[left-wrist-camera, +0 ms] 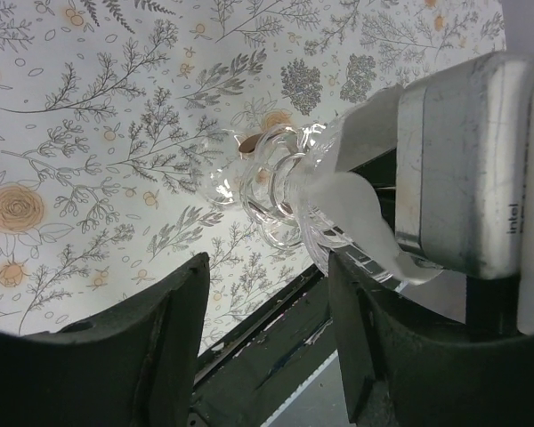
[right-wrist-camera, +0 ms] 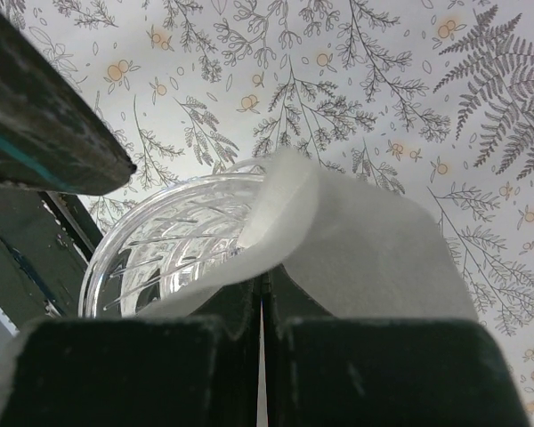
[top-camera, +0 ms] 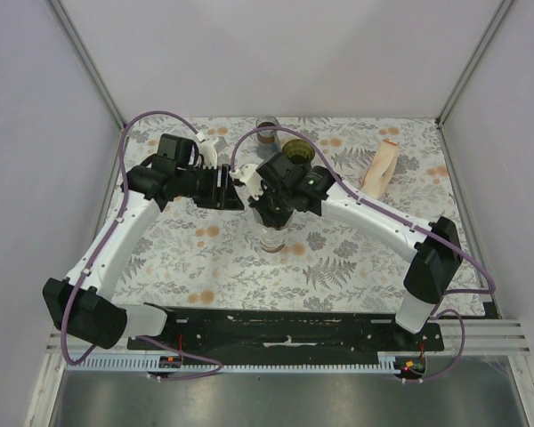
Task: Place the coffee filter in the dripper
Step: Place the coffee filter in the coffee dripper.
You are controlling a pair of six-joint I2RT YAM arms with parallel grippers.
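The right hand (right-wrist-camera: 262,313) is clenched on the filter (right-wrist-camera: 360,245), its two fingers (right-wrist-camera: 356,374) pressed together on the paper's lower edge; the white sheet curves up and away from the pinch, one flap bending over the rim of the clear ribbed glass dripper (right-wrist-camera: 151,258) that stands on the table (top-camera: 205,267) near its middle; whether paper and glass touch I cannot tell. In the left wrist view the filter (left-wrist-camera: 360,213) shows as a pale fold beside the glass (left-wrist-camera: 276,191), with the right arm's grey wrist block (left-wrist-camera: 467,160) just beside it. The left hand (left-wrist-camera: 262,347) is released, its dark fingers (left-wrist-camera: 160,347) spread with nothing between them, held above the table close to the glass on its left side. From above, the two hands meet over the table's middle, the left hand (top-camera: 230,189) reaching in from the left and the right hand (top-camera: 267,191) from the right. An olive-coloured glass vessel stands apart from the filter, toward the table's far edge, just behind the right hand; a jar (top-camera: 269,127) with a brown band is beside it, nearer the far edge; a peach packet (top-camera: 380,169) lies toward the far right corner.
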